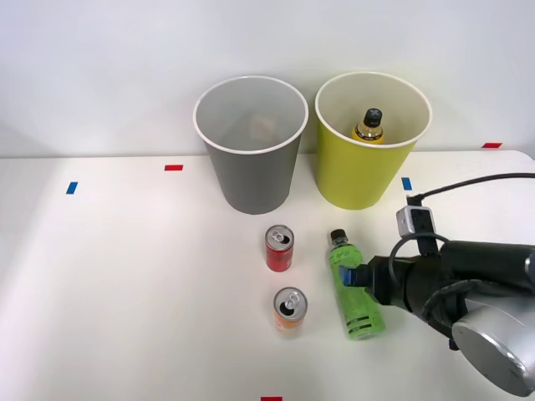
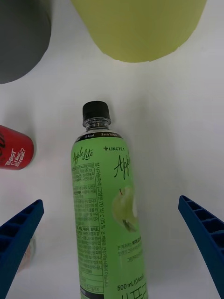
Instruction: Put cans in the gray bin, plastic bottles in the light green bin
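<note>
Lying on counter point(image 1: 125, 276), green-label bottle point(image 1: 355, 288) is straddled by wide-open, empty end effector point(image 2: 112, 243), near light green bin point(image 1: 368, 180). Risk: round bottle rolled aside if closed off-centre.

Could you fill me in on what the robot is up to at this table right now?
It is sorting drinks into two bins. The right pincer is open, its fingers on either side of the green-label bottle, which lies on the table and is not yet gripped. The amber bottle already sits in the light green bin. The red can and the orange can stand on the table in front of the gray bin.
</note>
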### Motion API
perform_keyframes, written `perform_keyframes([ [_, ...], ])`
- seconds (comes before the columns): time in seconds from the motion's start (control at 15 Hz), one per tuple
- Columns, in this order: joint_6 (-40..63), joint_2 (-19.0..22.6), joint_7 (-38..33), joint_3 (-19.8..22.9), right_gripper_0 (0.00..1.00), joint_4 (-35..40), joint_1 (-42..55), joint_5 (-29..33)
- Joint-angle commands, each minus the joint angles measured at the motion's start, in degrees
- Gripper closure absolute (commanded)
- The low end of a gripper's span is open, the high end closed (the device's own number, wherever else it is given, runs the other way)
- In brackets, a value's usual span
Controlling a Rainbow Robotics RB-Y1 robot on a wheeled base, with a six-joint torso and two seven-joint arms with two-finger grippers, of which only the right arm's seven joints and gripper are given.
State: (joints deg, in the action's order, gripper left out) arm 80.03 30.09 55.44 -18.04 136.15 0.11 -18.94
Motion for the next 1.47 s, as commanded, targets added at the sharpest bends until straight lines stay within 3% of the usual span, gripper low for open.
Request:
perform_keyframes([
  [0.07,3.64,-1.26,-6.04,-4.28,0.0,-0.01,-3.01,4.0],
  [0.87,10.06,-6.09,-6.39,-5.33,0.0,-15.21,-12.94,4.17],
  [1.47,8.91,-12.95,-5.78,-5.33,0.0,-25.41,-16.11,10.85],
])
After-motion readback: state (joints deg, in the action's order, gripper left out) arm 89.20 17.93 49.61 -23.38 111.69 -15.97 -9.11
